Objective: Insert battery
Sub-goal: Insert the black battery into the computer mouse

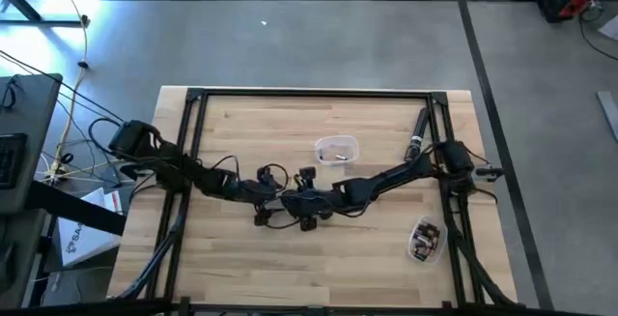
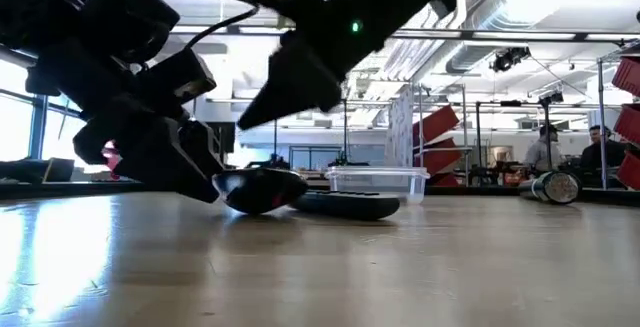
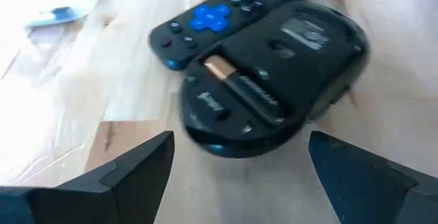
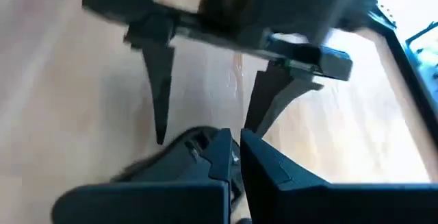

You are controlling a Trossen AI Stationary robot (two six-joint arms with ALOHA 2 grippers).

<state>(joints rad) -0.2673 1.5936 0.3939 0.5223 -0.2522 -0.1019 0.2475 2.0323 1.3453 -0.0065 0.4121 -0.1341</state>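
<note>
I see the computer mouse (image 3: 274,80) lying belly-up on the wooden surface (image 1: 319,268), touching a black remote (image 3: 226,11) with blue buttons. A battery (image 3: 239,83) sits in its open bay, copper end showing. My left hand (image 3: 236,172) hovers just short of the mouse, fingers spread wide. My right hand (image 4: 236,159) is pressed nearly together over the mouse; what its tips touch is hidden. A clear container (image 2: 375,180) stands behind.
</note>
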